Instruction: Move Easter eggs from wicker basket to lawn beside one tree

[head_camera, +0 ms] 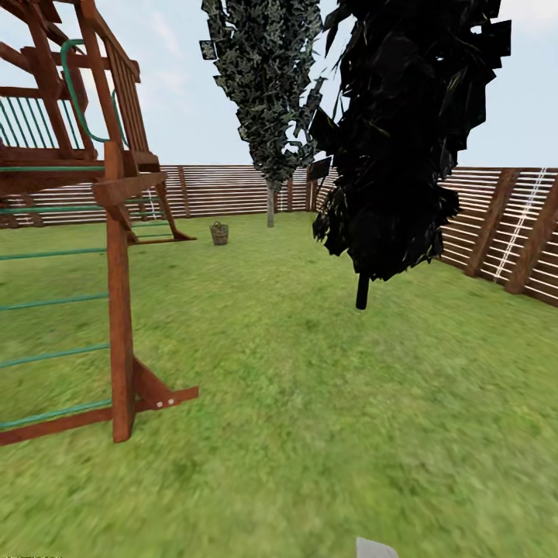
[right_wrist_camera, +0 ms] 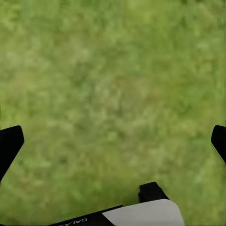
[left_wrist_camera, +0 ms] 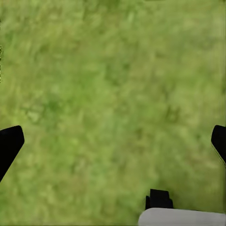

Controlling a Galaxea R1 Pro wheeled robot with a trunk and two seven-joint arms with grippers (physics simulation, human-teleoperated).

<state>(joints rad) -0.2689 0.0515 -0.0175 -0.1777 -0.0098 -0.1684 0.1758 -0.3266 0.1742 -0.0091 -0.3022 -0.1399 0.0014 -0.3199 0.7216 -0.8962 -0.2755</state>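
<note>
Far off on the lawn (head_camera: 310, 403) stands the brown wicker basket (head_camera: 219, 232), small in the head view, near the back fence; whatever it holds is too small to make out. Behind it rises a tree (head_camera: 270, 203) with a grey-beige trunk and dark mottled foliage. A second tree (head_camera: 362, 291) with near-black foliage stands closer, at the right. My left gripper (left_wrist_camera: 113, 141) is open over bare grass, black fingertips (left_wrist_camera: 9, 143) wide apart. My right gripper (right_wrist_camera: 113, 141) is likewise open over grass, nothing between its fingertips (right_wrist_camera: 9, 143).
A wooden play frame (head_camera: 116, 310) with green rungs and a slanted foot brace stands at the left, close by. A brown slatted fence (head_camera: 496, 232) closes the garden along the back and right. Open grass runs between the frame and the dark tree toward the basket.
</note>
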